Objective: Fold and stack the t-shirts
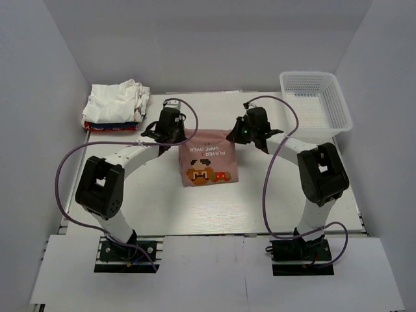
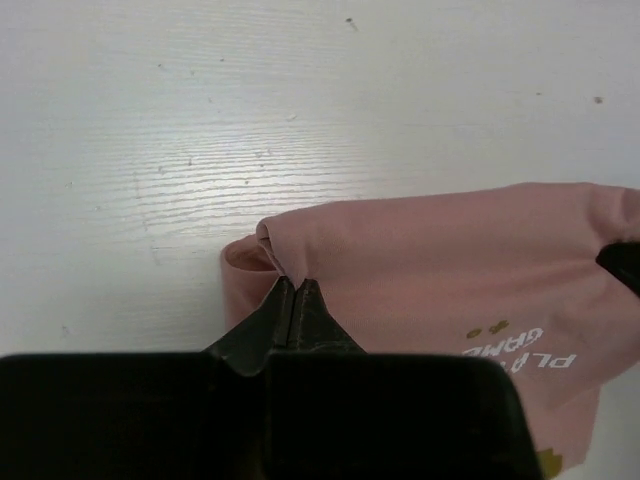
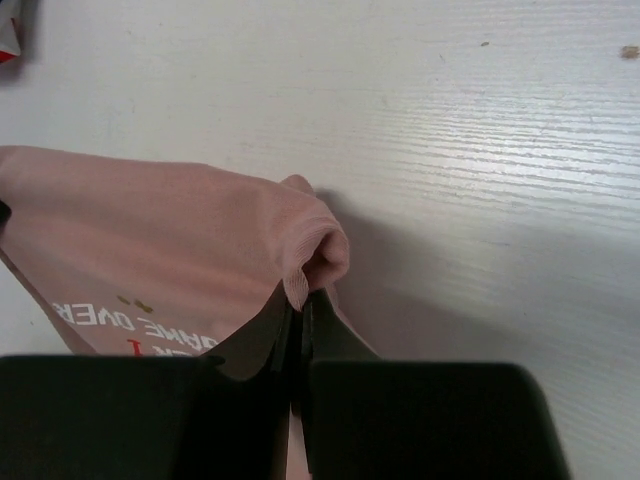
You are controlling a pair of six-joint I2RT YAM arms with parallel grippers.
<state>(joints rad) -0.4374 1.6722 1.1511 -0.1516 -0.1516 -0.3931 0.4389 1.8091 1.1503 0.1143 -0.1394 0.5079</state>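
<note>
The dusty-pink t-shirt [image 1: 207, 159], with a cartoon print and upside-down lettering, is folded narrow and hangs at the table's middle. My left gripper [image 1: 175, 135] is shut on its upper left corner; in the left wrist view my left gripper [image 2: 293, 285] pinches the pink cloth [image 2: 430, 250]. My right gripper [image 1: 235, 134] is shut on the upper right corner; in the right wrist view my right gripper [image 3: 302, 298] pinches a bunched fold of the shirt [image 3: 180, 235]. A pile of white shirts [image 1: 116, 104] over a red one [image 1: 97, 127] lies at the far left.
A white plastic lattice basket [image 1: 314, 101] stands at the far right corner. Grey walls close in the white table [image 1: 286, 195] on three sides. Purple cables loop from both arms.
</note>
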